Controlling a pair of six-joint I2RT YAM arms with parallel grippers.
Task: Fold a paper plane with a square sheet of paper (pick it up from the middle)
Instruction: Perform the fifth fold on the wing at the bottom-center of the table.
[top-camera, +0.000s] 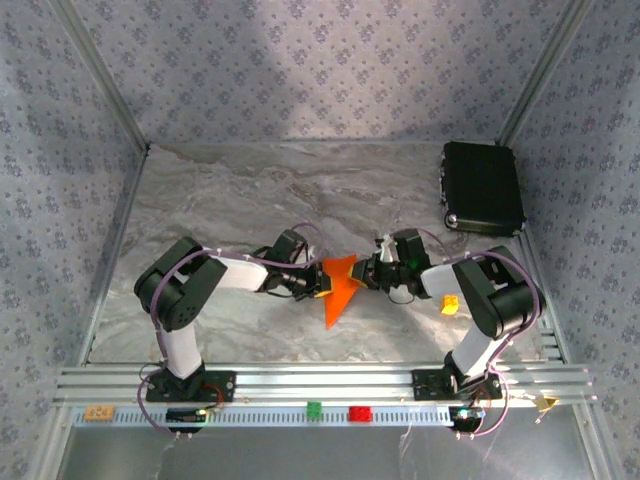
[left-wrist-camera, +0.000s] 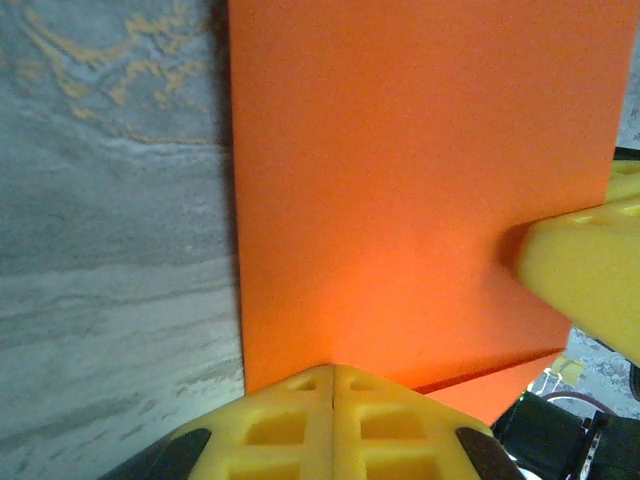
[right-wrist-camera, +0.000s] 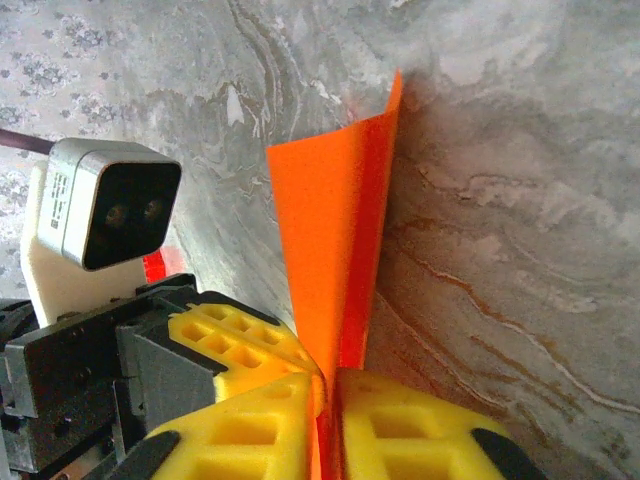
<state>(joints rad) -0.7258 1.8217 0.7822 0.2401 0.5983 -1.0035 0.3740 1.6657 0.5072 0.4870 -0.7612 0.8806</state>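
Orange paper (top-camera: 340, 288) folded to a point; left gripper (left-wrist-camera: 333, 372) is shut against it and right gripper (right-wrist-camera: 326, 385) pinches it.

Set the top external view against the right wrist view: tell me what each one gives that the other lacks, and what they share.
Top external: the black box at far right, a small yellow block beside the right arm, a green block and a red block on the front rail. Right wrist: the right gripper shut on the orange paper, with the left arm's camera close by. Shared: the orange paper and the marble table.
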